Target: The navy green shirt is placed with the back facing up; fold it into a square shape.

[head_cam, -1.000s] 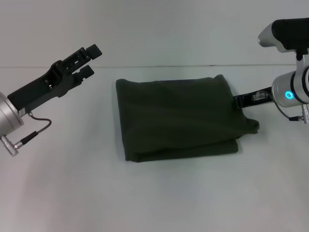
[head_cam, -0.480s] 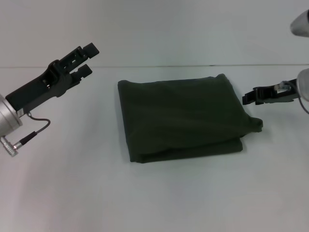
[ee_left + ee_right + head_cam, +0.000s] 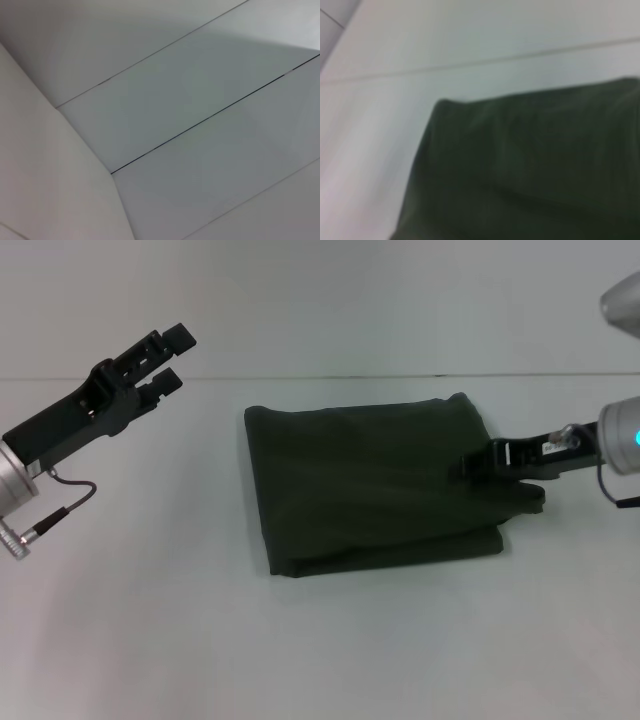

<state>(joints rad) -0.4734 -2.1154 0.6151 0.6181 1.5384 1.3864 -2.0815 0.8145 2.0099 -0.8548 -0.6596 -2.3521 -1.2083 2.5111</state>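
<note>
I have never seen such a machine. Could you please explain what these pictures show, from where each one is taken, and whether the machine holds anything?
It is a robot with two arms. The head view looks down at a white table. On it lies the navy green shirt, already folded into a rough rectangle. The left gripper hangs open in the air, away from the shirt, holding nothing. The right gripper reaches over the shirt's right edge; whether it grips the cloth cannot be seen. The left wrist camera shows only pale flat surfaces. The right wrist camera looks closely at the shirt.
</note>
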